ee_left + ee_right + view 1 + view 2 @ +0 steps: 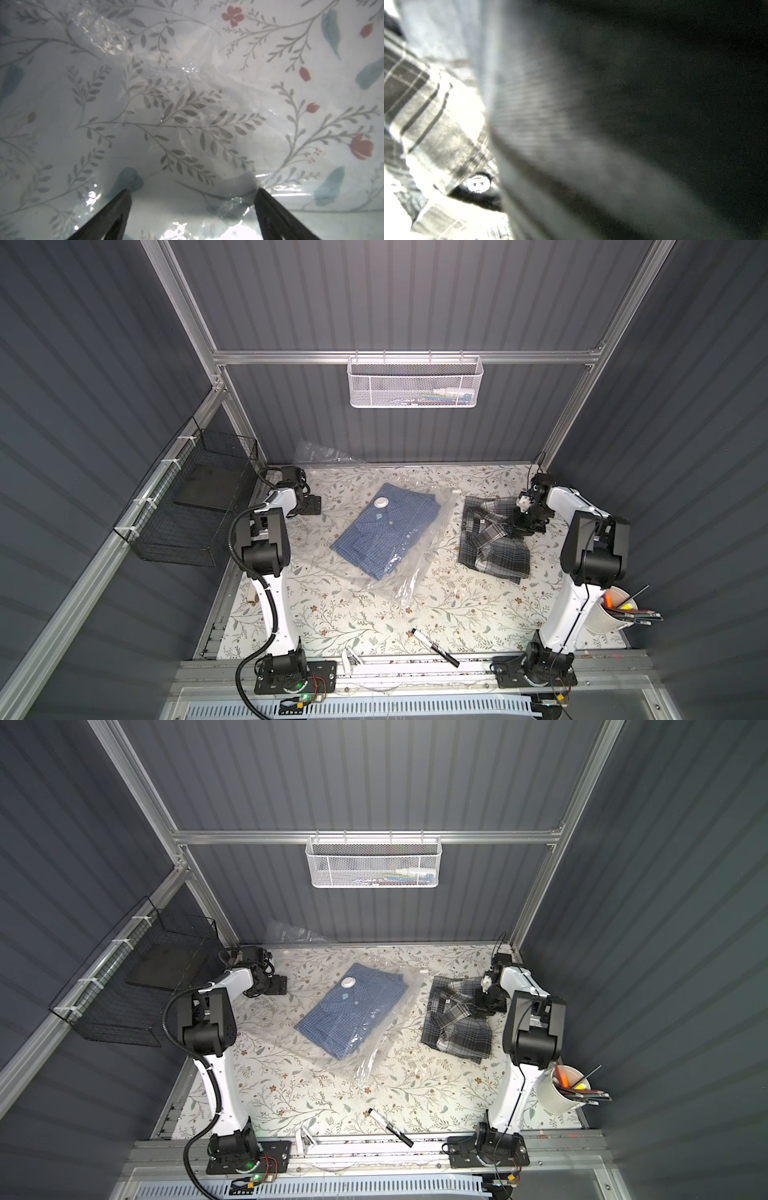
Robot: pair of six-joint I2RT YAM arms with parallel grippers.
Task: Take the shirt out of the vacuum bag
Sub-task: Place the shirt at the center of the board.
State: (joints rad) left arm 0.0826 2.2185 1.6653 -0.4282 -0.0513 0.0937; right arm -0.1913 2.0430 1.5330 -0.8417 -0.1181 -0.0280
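The left fingers [116,214] are held spread wide over clear plastic [187,68] on the floral table [374,614]. The right fingers [519,526] are clenched, lowered onto the grey plaid shirt [494,547]; whether cloth is pinched cannot be told. The blue shirt [382,531] is seen inside the vacuum bag [417,576], mid-table.

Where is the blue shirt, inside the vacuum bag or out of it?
Inside. In a top view the blue shirt lies folded under the clear plastic of the vacuum bag, the white valve cap sitting over it.
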